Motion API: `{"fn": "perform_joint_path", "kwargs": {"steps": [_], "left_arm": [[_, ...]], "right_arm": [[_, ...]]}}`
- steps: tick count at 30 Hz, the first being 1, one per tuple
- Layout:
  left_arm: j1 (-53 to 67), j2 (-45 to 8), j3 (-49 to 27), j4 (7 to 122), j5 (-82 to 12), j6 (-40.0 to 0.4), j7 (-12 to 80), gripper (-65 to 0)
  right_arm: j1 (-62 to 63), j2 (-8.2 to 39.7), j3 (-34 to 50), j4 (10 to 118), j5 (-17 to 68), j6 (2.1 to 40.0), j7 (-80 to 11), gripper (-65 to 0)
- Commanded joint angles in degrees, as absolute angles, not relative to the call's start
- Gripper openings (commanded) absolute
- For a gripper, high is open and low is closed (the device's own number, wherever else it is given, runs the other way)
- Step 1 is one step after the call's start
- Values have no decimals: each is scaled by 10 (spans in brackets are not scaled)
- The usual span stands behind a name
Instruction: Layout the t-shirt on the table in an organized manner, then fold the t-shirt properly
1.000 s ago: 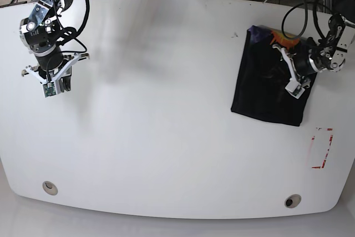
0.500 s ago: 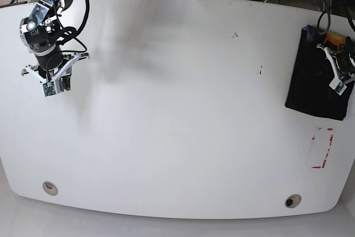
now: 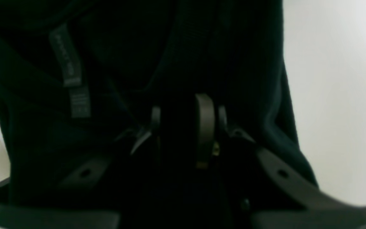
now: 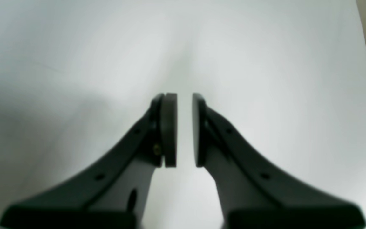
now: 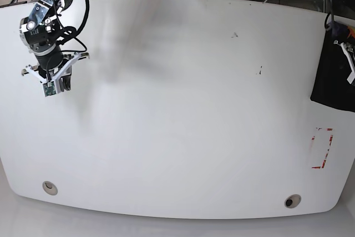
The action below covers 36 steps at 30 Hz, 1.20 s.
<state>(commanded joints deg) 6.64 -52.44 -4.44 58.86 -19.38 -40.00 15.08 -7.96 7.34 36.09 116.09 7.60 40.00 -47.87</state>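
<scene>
1. Only your left wrist view shows the left fingers (image 3: 186,130) clamped on the black soft-fabric t-shirt (image 3: 113,79).
2. Your base view places it at the glossy white tabletop's (image 5: 177,109) right edge.
3. Your right fingers (image 4: 184,130), narrowly parted, hold nothing.

Right wrist view: dark two-fingered right tool (image 4: 184,130) at frame centre, pads parallel with a narrow gap, nothing between them. Glossy white bench (image 4: 265,63) fills the background; its edge runs down the right side.

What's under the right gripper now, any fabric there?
Only bare white table shows below the right gripper; no fabric. The t-shirt is at the opposite edge.
</scene>
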Motion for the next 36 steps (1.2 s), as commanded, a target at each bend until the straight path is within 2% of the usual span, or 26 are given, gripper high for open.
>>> {"fn": "perform_joint_path", "kwargs": {"steps": [4,9,15,19,24,28,31,36], "left_arm": [[65,-520,-71,617,-194,-400,151,-531],[51,-490,-110,682,-194,-400,179,-531],[9,-418,-135,781,-175,-400,204,-531],[-11,-342,-141,857,-124,-395,202,-531],[-20,-244,-142,913,-78,-336,201,-531],[-6,-141,-143,964,-23,-297,201,-532],[32,-80,-142,1008,10,-286,195,-533],[122,-7,-139,1061,44,-286,146,-533]], "right_arm": [[-77,73,360,1161,76,400,-479,-569],[-61,73,360,1161,76,400,-477,-569],[-46,75,348,1158,72,400,-475,-566],[-46,78,318,1156,67,400,-459,-568],[-48,72,290,1149,22,400,-396,-569],[-54,43,273,1138,-29,400,-319,-569],[-71,20,273,1138,-55,400,-262,-571],[-125,14,273,1143,-60,400,-194,-571]]}}
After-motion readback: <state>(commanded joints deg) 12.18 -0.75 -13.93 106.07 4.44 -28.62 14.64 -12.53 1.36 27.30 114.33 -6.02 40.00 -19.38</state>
